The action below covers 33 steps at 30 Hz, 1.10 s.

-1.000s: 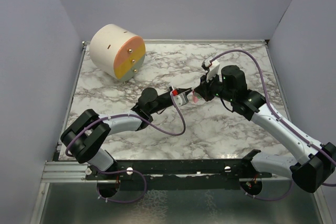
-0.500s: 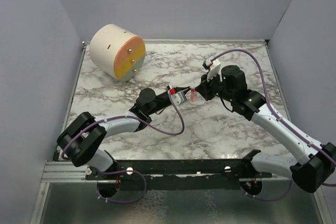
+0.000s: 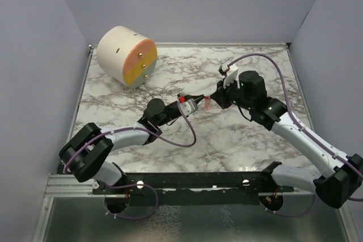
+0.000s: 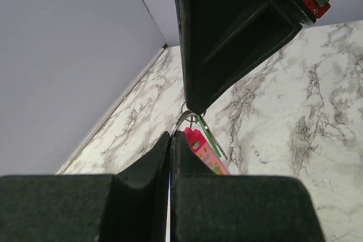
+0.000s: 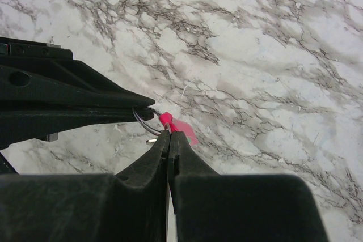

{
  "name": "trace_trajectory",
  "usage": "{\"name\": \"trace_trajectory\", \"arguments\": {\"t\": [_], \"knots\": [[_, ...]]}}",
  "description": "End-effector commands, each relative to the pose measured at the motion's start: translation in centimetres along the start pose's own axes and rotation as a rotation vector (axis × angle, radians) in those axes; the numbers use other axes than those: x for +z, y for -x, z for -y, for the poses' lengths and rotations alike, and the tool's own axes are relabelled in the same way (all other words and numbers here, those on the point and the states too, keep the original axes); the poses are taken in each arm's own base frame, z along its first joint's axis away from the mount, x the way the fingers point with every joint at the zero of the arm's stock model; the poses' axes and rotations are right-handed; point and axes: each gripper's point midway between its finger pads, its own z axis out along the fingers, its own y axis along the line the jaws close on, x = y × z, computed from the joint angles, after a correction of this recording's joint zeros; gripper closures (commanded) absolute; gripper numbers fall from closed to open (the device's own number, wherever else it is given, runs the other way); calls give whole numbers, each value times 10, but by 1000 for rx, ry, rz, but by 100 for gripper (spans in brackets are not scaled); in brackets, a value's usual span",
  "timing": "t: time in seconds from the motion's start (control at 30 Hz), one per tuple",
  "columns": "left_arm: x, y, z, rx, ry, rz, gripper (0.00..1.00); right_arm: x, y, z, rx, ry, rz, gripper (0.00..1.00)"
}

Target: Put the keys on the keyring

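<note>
Left fingers (image 4: 142, 168) pinched together on the keyring (image 4: 182, 118); right fingers (image 5: 195, 165) pressed together on its wire above the pink key (image 5: 182, 128), all held above the mid-table (image 3: 238, 140). Green key (image 4: 211, 139) looks already hung. Risk: the tips crowd a thin wire, so the key could twist, slip and drop.

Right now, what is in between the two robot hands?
A thin wire keyring, with a pink key and a green key right by it. The left wrist view shows it best.
</note>
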Motion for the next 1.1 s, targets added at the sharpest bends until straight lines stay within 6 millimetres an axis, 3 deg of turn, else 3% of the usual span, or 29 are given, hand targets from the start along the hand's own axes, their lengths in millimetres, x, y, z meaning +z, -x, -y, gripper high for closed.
{"name": "trace_trajectory", "arguments": {"t": [0.0,0.37,0.6,1.07], "knots": [[-4,35,-12,3,49,109,100,-4,10,2,5,-22,30,99],[-9,52,-15,-39,63,192,100,0,13,1,15,-15,46,99],[-10,52,-16,-36,67,189,100,-3,17,2,13,-23,56,99],[-10,24,-15,-35,72,88,100,-10,20,2,9,-29,69,99]]}}
